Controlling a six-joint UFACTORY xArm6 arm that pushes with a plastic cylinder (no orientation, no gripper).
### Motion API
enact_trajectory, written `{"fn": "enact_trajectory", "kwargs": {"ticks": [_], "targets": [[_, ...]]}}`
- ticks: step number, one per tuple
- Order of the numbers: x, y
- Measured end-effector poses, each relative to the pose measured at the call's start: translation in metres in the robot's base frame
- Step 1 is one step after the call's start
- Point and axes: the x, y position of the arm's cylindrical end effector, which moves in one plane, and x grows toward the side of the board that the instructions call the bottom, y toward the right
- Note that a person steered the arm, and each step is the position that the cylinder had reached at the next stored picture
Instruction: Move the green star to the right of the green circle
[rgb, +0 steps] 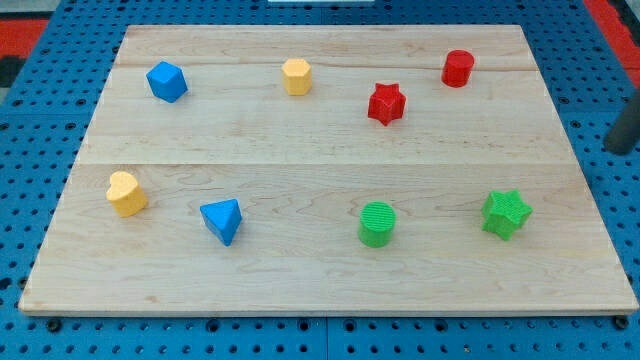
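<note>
Tabletop (320, 285): pale wooden board on a blue pegboard, eight blocks on it. Upper row, view's left to right: blue cube-like block (167, 81); yellow hexagon (297, 76); red star (386, 103); red cylinder (458, 68). Lower row, view's left to right: yellow heart (126, 193); blue triangle (222, 220); green circle (377, 223); green star (505, 213). Task items: the green star sits in the lower right of the frame, near the board's right edge; the green circle sits lower centre-right, well apart from the star with bare wood between them. Key relation: the star already lies to the view's right of the circle, in nearly the same row, only slightly higher in the frame. I judge the asked arrangement largely met as things lie; any further move would be a short nudge of the star toward the view's left to bring it closer beside the circle, pushed from its right-hand side. My tip: I cannot place it. A dark blurred shape (624, 130) stands at the frame's right edge, off the board and above the star's level, which may be my gripper, but its lower end cannot be made out. I carry a gripper, but whether it is spread or pressed together cannot be told.
</note>
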Motion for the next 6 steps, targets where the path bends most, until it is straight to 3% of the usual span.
{"fn": "enact_trajectory", "kwargs": {"ticks": [1,2,4,6], "targets": [[0.062,0.0],[0.093,-0.043],[0.091,-0.197],[0.048,-0.142]]}}
